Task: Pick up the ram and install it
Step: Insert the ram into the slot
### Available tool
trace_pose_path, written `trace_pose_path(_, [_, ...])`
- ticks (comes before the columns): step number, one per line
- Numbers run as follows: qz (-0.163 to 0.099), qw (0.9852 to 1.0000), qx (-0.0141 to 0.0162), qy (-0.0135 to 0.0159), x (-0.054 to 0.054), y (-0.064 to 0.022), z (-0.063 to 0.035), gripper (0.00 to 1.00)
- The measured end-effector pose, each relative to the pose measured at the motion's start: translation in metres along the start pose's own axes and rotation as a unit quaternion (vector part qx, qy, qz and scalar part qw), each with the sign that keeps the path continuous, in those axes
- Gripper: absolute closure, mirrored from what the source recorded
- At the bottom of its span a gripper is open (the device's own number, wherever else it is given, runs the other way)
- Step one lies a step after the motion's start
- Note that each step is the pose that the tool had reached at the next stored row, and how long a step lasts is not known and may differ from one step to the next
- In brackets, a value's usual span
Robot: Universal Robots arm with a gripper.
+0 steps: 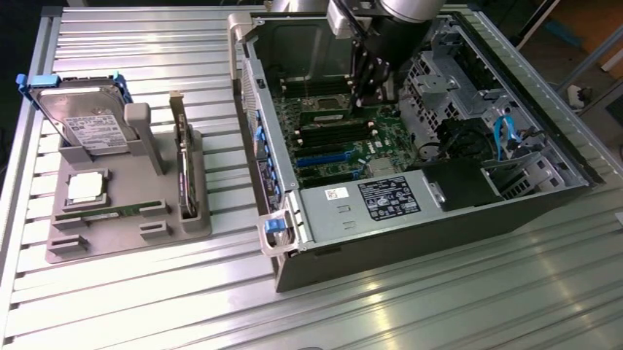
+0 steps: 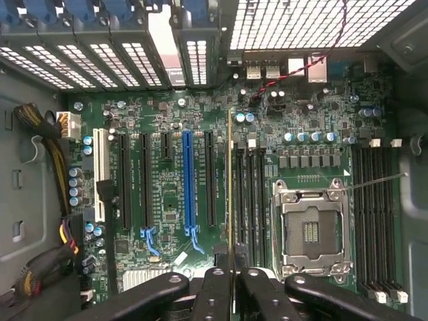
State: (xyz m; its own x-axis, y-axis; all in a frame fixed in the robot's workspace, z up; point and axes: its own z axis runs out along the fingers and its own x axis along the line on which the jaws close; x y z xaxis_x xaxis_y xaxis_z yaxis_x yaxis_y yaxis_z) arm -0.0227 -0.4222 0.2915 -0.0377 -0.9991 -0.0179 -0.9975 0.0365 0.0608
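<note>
The ram (image 2: 231, 194) appears edge-on in the wrist view as a thin green-gold strip, clamped between my gripper's (image 2: 233, 275) two black fingers (image 2: 212, 289). It hangs over the motherboard (image 2: 167, 120), just beside the black memory slots (image 2: 251, 200) next to the empty CPU socket (image 2: 311, 227). Whether it touches a slot I cannot tell. In the exterior view my gripper (image 1: 364, 100) reaches down into the open computer case (image 1: 292, 211), with the green ram (image 1: 326, 103) at its tip above the board.
On the exterior view's left a grey holder tray (image 1: 127, 240) carries a hard drive (image 1: 87, 124), a dark expansion card (image 1: 183, 168), a processor chip (image 1: 86, 186) and a second green stick (image 1: 98, 214). Inside the case are drive cages (image 1: 443, 80), cables (image 1: 501, 135) and a second bank of slots (image 2: 378, 214).
</note>
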Motion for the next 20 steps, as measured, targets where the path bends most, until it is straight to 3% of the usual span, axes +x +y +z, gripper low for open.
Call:
trace_pose_path(12, [0.0,1.0,0.0,0.0,0.0,-0.0008,0.0049,0.88])
trace_pose_path(20, [0.0,1.0,0.0,0.0,-0.001,-0.0136,0.0041,0.88])
